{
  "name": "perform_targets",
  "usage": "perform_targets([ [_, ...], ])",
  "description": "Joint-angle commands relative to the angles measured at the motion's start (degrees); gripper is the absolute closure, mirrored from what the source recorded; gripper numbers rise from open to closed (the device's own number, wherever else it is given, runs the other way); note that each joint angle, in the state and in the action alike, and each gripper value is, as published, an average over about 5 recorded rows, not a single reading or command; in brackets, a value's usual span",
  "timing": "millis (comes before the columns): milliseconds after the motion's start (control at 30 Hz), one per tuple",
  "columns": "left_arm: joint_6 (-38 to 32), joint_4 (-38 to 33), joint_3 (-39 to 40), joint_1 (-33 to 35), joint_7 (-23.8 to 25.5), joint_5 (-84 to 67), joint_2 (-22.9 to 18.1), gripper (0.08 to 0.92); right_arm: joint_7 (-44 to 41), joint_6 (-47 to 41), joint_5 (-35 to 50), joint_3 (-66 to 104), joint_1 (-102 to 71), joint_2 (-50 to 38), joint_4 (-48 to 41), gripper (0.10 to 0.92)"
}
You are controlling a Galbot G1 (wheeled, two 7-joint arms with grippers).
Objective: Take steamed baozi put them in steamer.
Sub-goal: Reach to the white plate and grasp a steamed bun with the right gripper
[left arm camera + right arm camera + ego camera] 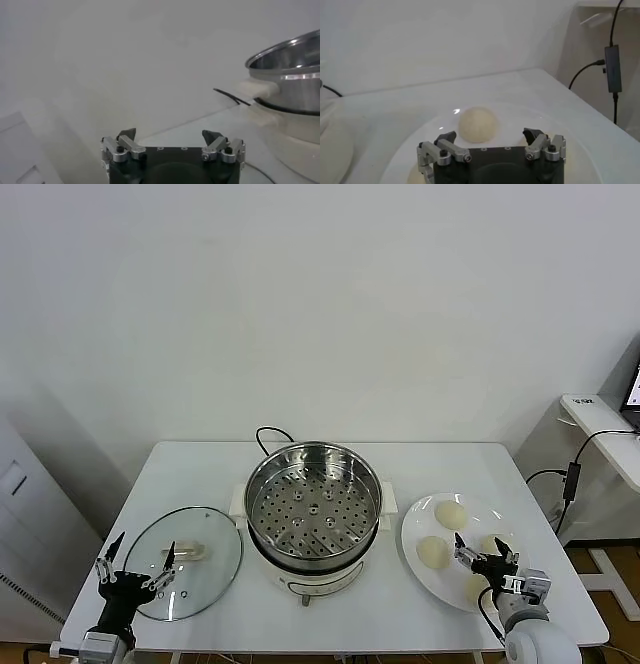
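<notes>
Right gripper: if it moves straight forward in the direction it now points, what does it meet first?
Probably the round cream-white baozi lying on the flat white plate, which sits just ahead of the open right gripper and roughly between its fingers. Exact depth is unclear.

The right claw [482, 558] covers part of the near baozi [478, 587] on the plate [418, 514] — the steamer [289, 85] runs off the left wrist view's edge.

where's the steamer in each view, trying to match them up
Head view: steamer at table centre, between glass lid and plate.
Left wrist view: its steel wall at the picture's edge.
Right wrist view: not identifiable.
Shared landmark: its black cord.
</notes>
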Motion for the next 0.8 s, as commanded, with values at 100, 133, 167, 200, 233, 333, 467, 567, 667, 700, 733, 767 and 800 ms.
perform_targets([
  [100,-0.8,-0.2,0.0,0.2,0.5,0.2,-0.1,0.177,-15.7,1.5,-5.9,0.7,3.1,-16.2,-2.3,0.203],
  [133,-0.8,-0.2,0.0,0.2,0.5,0.2,0.0,0.177,-19.1,2.0,-6.9,0.6,4.1,-19.7,-3.4,0.203],
  [167,-0.8,-0.1,0.0,0.1,0.6,0.2,0.2,0.177,-23.6,3.0,-8.2,0.4,5.6,-24.1,-5.0,0.203],
  [200,-0.8,-0.1,0.0,0.0,0.6,0.1,0.4,0.177,-28.7,4.5,-9.6,-0.1,7.4,-28.4,-6.9,0.203],
  [233,-0.8,-0.1,0.0,0.0,0.6,0.1,0.6,0.177,-33.7,6.2,-11.1,-0.8,9.2,-32.2,-8.5,0.203],
  [333,-0.8,0.0,0.1,-0.2,0.6,0.1,0.9,0.177,-50.3,10.9,-17.2,-4.2,17.4,-42.0,-13.6,0.203],
  [467,-0.9,0.1,0.2,-0.4,0.7,0.1,0.8,0.177,-65.9,12.5,-25.6,-19.0,35.0,-48.4,-18.0,0.203],
  [567,-1.0,0.1,0.5,-0.6,0.7,0.2,0.5,0.177,-72.2,12.6,-30.8,-34.2,50.5,-48.9,-20.9,0.203],
  [667,-1.0,0.1,0.8,-0.8,0.7,0.3,0.3,0.177,-74.6,12.5,-33.7,-48.5,63.9,-46.5,-24.5,0.203],
  [700,-1.0,0.1,0.9,-0.9,0.6,0.3,0.3,0.177,-75.0,12.4,-34.3,-52.5,67.4,-45.4,-25.8,0.203],
  [733,-1.0,0.1,0.9,-1.0,0.6,0.3,0.3,0.177,-75.3,12.3,-34.8,-56.0,70.4,-44.2,-27.1,0.203],
  [767,-1.0,0.1,0.9,-1.1,0.6,0.3,0.4,0.177,-75.6,12.1,-35.2,-59.1,73.2,-42.9,-28.5,0.203],
  [800,-1.0,0.1,0.8,-1.2,0.5,0.3,0.4,0.177,-75.8,11.9,-35.7,-61.8,75.7,-41.4,-29.7,0.203],
])
